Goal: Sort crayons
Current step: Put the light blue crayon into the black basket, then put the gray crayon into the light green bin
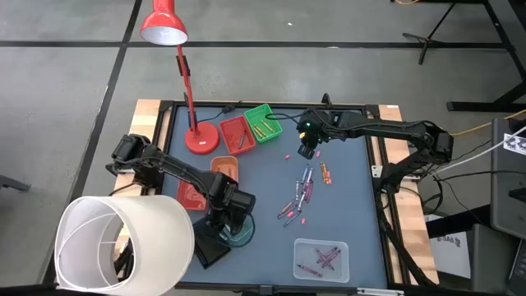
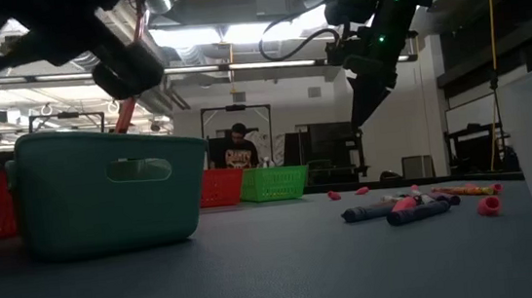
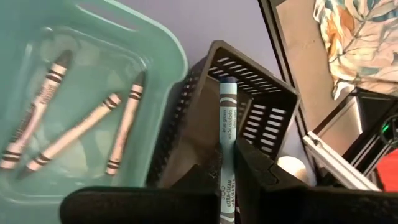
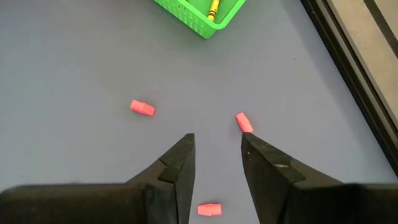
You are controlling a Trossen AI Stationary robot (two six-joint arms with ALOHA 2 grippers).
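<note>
My left gripper (image 3: 227,168) is shut on a blue-green crayon (image 3: 227,124) whose free end reaches out over a black slotted tray (image 3: 255,106). Next to the black tray stands a teal tray (image 3: 81,118) with three pale crayons lying in it. In the high view this gripper (image 1: 226,215) hangs over both trays at the table's near left. My right gripper (image 4: 217,140) stands open above the bare mat at the far middle, with pink pencil-top erasers (image 4: 142,107) lying around it and nothing between its fingers. More loose crayons (image 1: 302,191) lie mid-table. My left gripper pinches the blue-green crayon's near half (image 3: 226,158) between its two fingers. The crayon runs along the fingers and sticks out past their tips. It is lifted clear, slanting down with its far end (image 3: 227,84) above the black tray.
Green (image 1: 263,122) and red (image 1: 237,134) trays stand at the far side beside a red lamp (image 1: 201,138). An orange tray (image 1: 223,167) and another red tray (image 1: 191,195) sit at the left. A clear tray (image 1: 322,257) with crayons lies near right. A white cylinder (image 1: 123,242) stands at the near-left corner.
</note>
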